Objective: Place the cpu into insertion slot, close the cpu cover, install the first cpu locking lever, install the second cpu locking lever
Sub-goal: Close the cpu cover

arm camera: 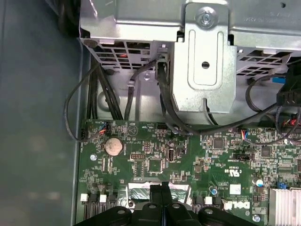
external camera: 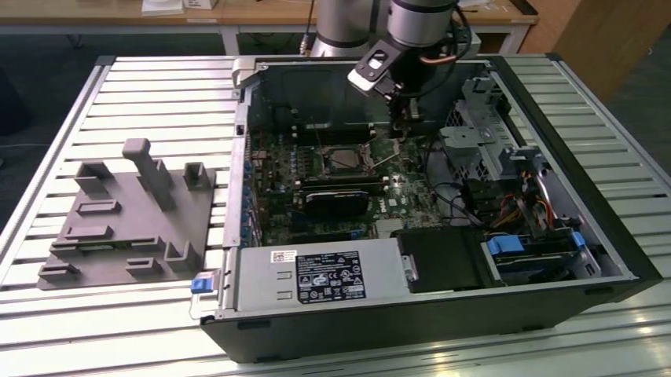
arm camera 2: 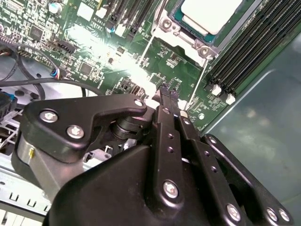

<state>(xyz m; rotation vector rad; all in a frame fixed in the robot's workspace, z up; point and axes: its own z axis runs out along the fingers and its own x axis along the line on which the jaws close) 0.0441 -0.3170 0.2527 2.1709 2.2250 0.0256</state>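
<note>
While its fingers are pressed together with nothing between them, the gripper hangs just beside the slot, on the exterior view's right; the cpu sits inside it.

The cpu sits in the insertion slot on the motherboard.
</note>
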